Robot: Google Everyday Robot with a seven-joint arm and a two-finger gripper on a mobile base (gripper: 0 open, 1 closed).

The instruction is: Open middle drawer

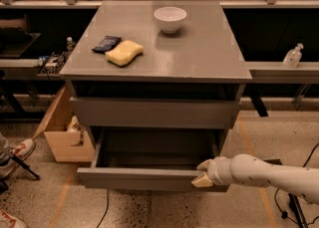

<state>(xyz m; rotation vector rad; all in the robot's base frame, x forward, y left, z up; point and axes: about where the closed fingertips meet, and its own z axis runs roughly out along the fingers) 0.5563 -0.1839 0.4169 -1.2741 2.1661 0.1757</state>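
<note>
The middle drawer [144,178] is a wide grey drawer with a plain flat front. It stands pulled out toward me below the larger grey front [154,113], and its bare grey interior [149,158] shows. My gripper [203,174] is at the right end of the drawer's front, its beige fingers closed over the top edge of the front panel. My white arm [264,174] reaches in from the lower right. The lowest front is hidden under the open drawer.
On the cabinet top [209,48] sit a white bowl [170,19], a yellow sponge [124,53] and a dark packet [105,43]. A cardboard box [62,132] stands on the floor at the left. A person's shoe [15,156] is at the far left. A bottle [293,56] stands on the right shelf.
</note>
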